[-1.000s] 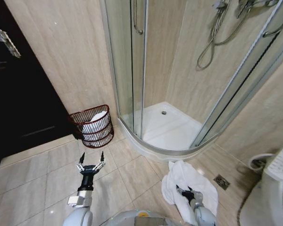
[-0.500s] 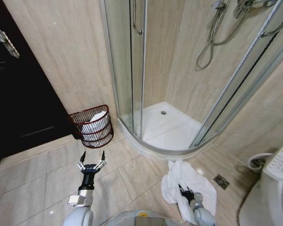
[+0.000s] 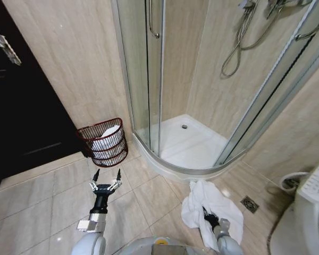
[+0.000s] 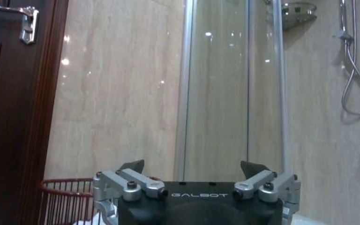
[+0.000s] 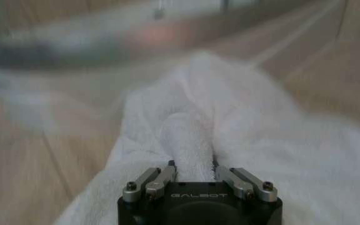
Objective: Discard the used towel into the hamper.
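Note:
The used towel (image 3: 210, 203), white and crumpled, lies on the tiled floor in front of the shower tray. My right gripper (image 3: 208, 215) sits down in it, shut on a raised fold of the towel (image 5: 192, 136). The hamper (image 3: 102, 142), a round dark reddish-brown wire basket with white cloth inside, stands against the wall beside the dark door; its rim (image 4: 67, 183) shows in the left wrist view. My left gripper (image 3: 106, 179) hangs open over bare floor tiles in front of the hamper, fingers (image 4: 131, 165) spread with nothing between them.
A curved glass shower enclosure (image 3: 149, 79) with a white tray (image 3: 189, 143) rises behind the towel. A dark wooden door (image 3: 16, 106) stands at the left. A toilet (image 3: 313, 212) fills the right corner, with a floor drain (image 3: 250, 204) near the towel.
The right gripper has closed on the towel and risen a little. The left gripper has edged slightly toward the hamper, still open.

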Tool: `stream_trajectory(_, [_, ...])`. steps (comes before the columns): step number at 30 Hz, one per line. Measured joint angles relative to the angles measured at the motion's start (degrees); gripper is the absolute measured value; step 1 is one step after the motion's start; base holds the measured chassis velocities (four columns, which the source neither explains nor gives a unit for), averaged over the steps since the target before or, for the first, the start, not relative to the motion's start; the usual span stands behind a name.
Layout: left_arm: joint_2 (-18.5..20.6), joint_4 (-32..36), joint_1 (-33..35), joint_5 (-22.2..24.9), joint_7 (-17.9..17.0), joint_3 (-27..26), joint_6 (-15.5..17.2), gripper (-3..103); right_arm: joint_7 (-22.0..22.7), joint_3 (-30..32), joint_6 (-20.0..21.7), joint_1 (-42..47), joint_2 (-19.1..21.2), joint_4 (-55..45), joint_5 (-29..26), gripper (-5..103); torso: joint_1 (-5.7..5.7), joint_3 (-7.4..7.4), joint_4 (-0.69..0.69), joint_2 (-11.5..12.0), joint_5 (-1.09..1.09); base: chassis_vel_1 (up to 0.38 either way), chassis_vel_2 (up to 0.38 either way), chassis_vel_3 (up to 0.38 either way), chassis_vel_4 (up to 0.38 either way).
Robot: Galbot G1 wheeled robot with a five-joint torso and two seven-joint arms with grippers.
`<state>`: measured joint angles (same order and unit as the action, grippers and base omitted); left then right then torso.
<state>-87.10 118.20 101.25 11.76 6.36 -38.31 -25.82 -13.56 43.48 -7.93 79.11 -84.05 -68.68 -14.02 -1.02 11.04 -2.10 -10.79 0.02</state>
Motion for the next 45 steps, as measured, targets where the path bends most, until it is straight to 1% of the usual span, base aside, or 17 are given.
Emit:
stream_trajectory(2, [0.18, 0.37, -0.05, 0.4, 0.0, -0.03, 0.02, 100, 2.13, 0.12, -2.45, 1.71, -0.52, -4.47, -0.57, 19, 0.0, 0.0, 0.01, 0.0, 0.02, 0.0, 0.0, 0.0, 0.0])
stream_trajectory(3, [0.18, 0.37, -0.05, 0.4, 0.0, -0.03, 0.02, 100, 2.13, 0.12, -2.45, 1.71, -0.52, -4.47, -0.57, 19, 0.0, 0.0, 0.01, 0.0, 0.02, 0.0, 0.0, 0.0, 0.0])
stream_trajectory(5, [0.42, 0.6, -0.09, 0.65, -0.01, -0.04, 0.02, 100, 4.8, 1.31, -6.21, 3.91, -1.35, -10.69, 0.3, 19, 0.0, -0.01, 0.0, 0.0, 0.02, 0.0, 0.0, 0.0, 0.0])
stream_trajectory(6, [0.42, 0.6, -0.09, 0.65, -0.01, -0.04, 0.02, 100, 4.8, 1.31, -6.21, 3.91, -1.35, -10.69, 0.3, 19, 0.0, -0.01, 0.0, 0.0, 0.02, 0.0, 0.0, 0.0, 0.0])
stream_trajectory(8, [0.51, 0.82, 0.08, 0.93, -0.01, -0.05, -0.02, 100, 6.43, 3.01, -9.21, 6.5, -1.86, -17.28, 1.73, 19, 0.0, -0.02, 0.0, -0.01, 0.01, 0.0, 0.0, 0.0, 0.0])
stream_trajectory(9, [0.51, 0.82, 0.08, 0.93, -0.01, -0.05, -0.02, 100, 6.43, 3.01, -9.21, 6.5, -1.86, -17.28, 1.73, 19, 0.0, -0.02, 0.0, -0.01, 0.01, 0.0, 0.0, 0.0, 0.0])
stream_trajectory(12, [0.68, 1.14, 0.29, 1.13, -0.03, -0.03, -0.11, 100, 8.31, 5.22, -11.6, 11.36, -1.91, -27.25, 2.13, 19, 0.0, -0.02, 0.01, -0.02, -0.03, 0.0, 0.0, 0.0, 0.0])
stream_trajectory(13, [0.68, 1.14, 0.29, 1.13, -0.03, -0.03, -0.11, 100, 8.31, 5.22, -11.6, 11.36, -1.91, -27.25, 2.13, 19, 0.0, -0.02, 0.01, -0.02, -0.03, 0.0, 0.0, 0.0, 0.0])
stream_trajectory(15, [0.69, 1.55, 0.26, 1.17, -0.09, 0.06, 0.19, 100, 9.6, 7.37, -12.19, 15.64, -2.14, -36.03, 1.91, 19, 0.01, -0.02, 0.03, -0.02, -0.02, 0.0, 0.0, 0.0, 0.0])
stream_trajectory(17, [0.64, 1.79, 0.05, 1.24, -0.17, 0.09, 0.75, 100, 10.71, 8.41, -11.11, 18.31, -2.48, -42.43, 1.66, 19, 0.01, -0.03, 0.02, -0.03, -0.05, 0.0, 0.0, 0.0, 0.0])
stream_trajectory(22, [0.53, 1.89, -0.41, 1.51, -0.21, 0.09, 1.16, 100, 11.94, 8.85, -8.53, 21.08, -3.14, -49.81, 1.22, 19, 0.01, -0.03, 0.02, -0.04, -0.03, 0.0, 0.0, 0.0, 0.0])
stream_trajectory(25, [0.41, 2.19, -0.81, 1.5, -0.51, 0.02, 1.66, 100, 13.29, 8.25, -4.36, 23.14, -4.38, -59.6, 1.19, 19, 0.01, -0.03, 0.02, -0.04, -0.03, 0.0, 0.0, 0.0, 0.0])
stream_trajectory(26, [0.41, 2.3, -0.78, 1.46, -0.56, -0.01, 1.83, 100, 13.37, 8.14, -3.83, 23.19, -4.48, -60.77, 1.3, 19, 0.01, -0.03, 0.01, -0.04, -0.03, 0.0, 0.0, 0.0, 0.0])
stream_trajectory(32, [0.62, 2.99, -0.52, 0.96, -1.14, -0.31, 3.71, 100, 13.44, 7.95, -1.17, 22.28, -4.66, -64.81, 2.14, 19, 0.01, -0.03, 0.01, -0.04, -0.02, 0.0, 0.0, 0.0, 0.0])
stream_trajectory(39, [0.84, 3.06, -0.83, 0.82, -1.18, -0.45, 4.63, 100, 13.71, 7.35, 0.51, 21.56, -4.85, -67.21, 2.89, 19, 0.01, -0.03, 0.01, -0.04, -0.03, 0.0, 0.0, 0.0, 0.0])
stream_trajectory(41, [0.85, 2.9, -0.92, 0.81, -1.19, -0.45, 4.58, 100, 13.79, 7.12, 0.73, 21.53, -4.86, -67.41, 3.03, 19, 0.01, -0.03, 0.01, -0.04, -0.03, 0.0, 0.0, 0.0, 0.0])
stream_trajectory(45, [0.66, 1.03, -2.11, -1.83, -3.49, -0.73, 2.66, 100, 14.0, 6.31, 1.6, 20.74, -5.15, -67.39, 4.67, 19, 0.01, -0.02, 0.0, -0.04, -0.03, 0.0, 0.0, 0.0, 0.0])
